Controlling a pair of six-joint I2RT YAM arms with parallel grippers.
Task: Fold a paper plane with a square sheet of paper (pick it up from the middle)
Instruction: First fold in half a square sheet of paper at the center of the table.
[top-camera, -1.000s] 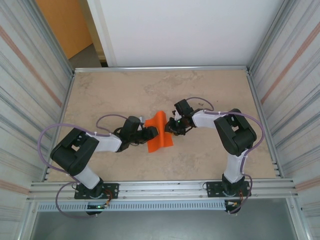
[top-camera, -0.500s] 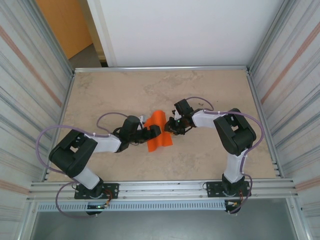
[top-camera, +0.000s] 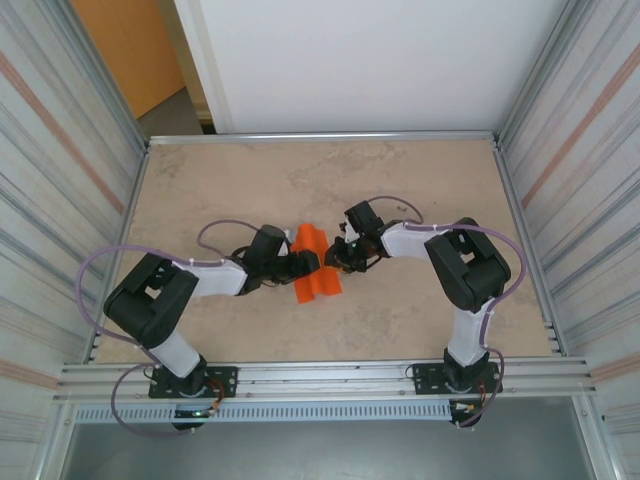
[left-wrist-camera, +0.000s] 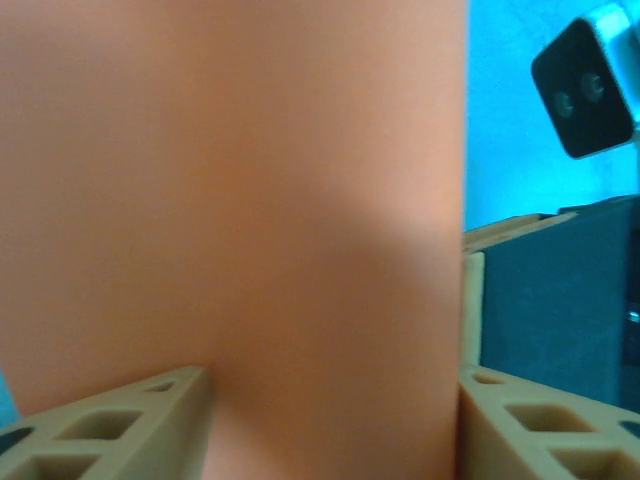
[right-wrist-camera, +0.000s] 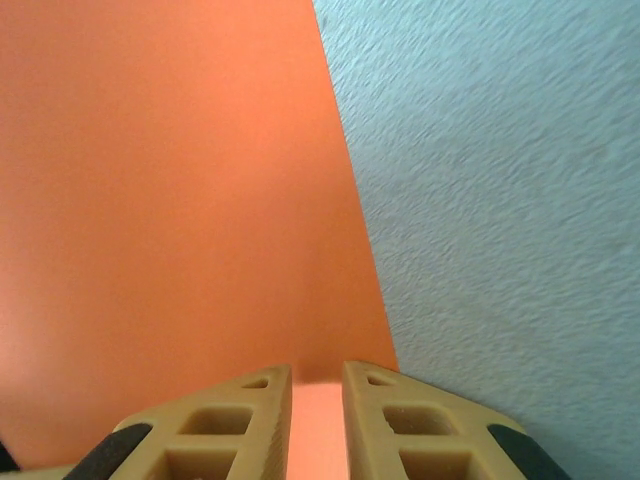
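Midway across the surface (top-camera: 230, 190), your left end effector (top-camera: 305, 263) stands half spread around the square sheet of paper (top-camera: 316, 270), grip uncertain; your right end effector (top-camera: 340, 256) pinches its edge. You have it bowed, no dart yet; most folds look undone.

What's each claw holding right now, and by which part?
Right claw pinches the orange paper sheet near one edge. Left claw straddles its other side; grip there cannot be told.

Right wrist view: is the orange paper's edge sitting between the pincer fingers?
Yes: the square sheet of paper runs down into the narrow gap between the right pincer's two tan fingers.
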